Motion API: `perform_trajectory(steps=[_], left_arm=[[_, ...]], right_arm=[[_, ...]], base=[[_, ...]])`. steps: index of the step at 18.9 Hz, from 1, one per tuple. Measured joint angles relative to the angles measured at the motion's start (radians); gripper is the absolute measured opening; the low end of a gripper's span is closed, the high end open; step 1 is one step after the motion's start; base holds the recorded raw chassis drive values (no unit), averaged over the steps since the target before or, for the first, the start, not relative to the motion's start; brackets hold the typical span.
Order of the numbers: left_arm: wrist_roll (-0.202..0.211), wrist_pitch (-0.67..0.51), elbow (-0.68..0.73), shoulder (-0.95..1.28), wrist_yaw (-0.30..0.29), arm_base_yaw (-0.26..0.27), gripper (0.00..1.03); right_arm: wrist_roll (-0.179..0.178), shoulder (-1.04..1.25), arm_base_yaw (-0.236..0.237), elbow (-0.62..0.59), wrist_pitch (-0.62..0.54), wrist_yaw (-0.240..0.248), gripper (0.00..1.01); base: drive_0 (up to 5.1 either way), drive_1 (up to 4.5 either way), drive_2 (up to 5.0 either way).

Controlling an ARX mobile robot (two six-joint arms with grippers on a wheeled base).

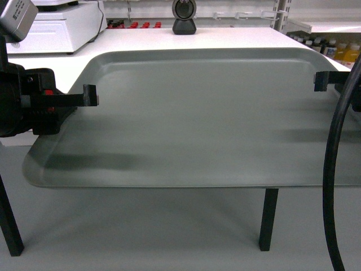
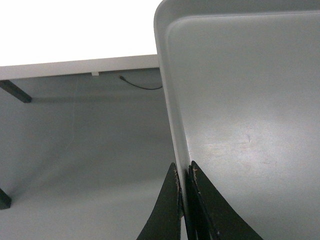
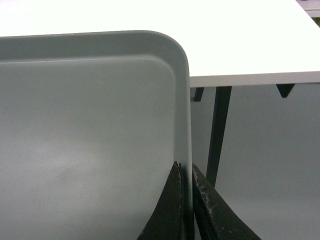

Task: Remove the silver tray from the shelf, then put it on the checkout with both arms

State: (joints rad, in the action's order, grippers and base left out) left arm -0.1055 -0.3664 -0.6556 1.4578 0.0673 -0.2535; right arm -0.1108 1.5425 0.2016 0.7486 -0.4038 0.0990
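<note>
Head view shows the silver tray held level between both arms, its far edge over the near part of the white checkout, its near part out over the floor; the left gripper is clamped on the tray's left rim; the right gripper is pinched on the right rim; a black camera stands at the checkout's far edge.

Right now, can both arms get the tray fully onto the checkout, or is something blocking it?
Probably yes. The silver tray, pinched at each side rim by the left gripper and right gripper, already overhangs the checkout, whose near surface looks bare.
</note>
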Motion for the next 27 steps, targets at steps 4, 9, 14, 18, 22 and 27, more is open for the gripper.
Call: perform_trajectory(steps=[4, 9, 14, 18, 22, 27], left_arm=[[0.0, 0.005, 0.0, 0.0, 0.003, 0.0, 0.03], [0.0, -0.002, 0.0, 0.0, 0.0, 0.0, 0.03], [0.0, -0.001, 0.0, -0.001, 0.002, 0.0, 0.03], [0.0, 0.004, 0.0, -0.001, 0.001, 0.001, 0.03], [0.0, 0.001, 0.0, 0.0, 0.001, 0.0, 0.03], [0.0, 0.006, -0.001, 0.0, 0.0, 0.0, 0.03]], right_arm=[[0.0, 0.0, 0.0, 0.0, -0.001, -0.001, 0.03], [0.0, 0.0, 0.0, 0.0, 0.0, -0.001, 0.03], [0.0, -0.001, 0.0, 0.0, -0.004, 0.001, 0.03], [0.0, 0.0, 0.0, 0.0, 0.003, 0.0, 0.03], [0.0, 0.0, 0.0, 0.0, 0.003, 0.002, 0.03], [0.0, 0.001, 0.0, 0.0, 0.003, -0.001, 0.03]], base=[[0.1, 4.35, -4.3], [0.0, 4.29, -4.3], [-0.2, 4.15, -4.5], [-0.2, 4.15, -4.5], [-0.1, 4.24, -4.4], [0.0, 1.48, -1.5]])
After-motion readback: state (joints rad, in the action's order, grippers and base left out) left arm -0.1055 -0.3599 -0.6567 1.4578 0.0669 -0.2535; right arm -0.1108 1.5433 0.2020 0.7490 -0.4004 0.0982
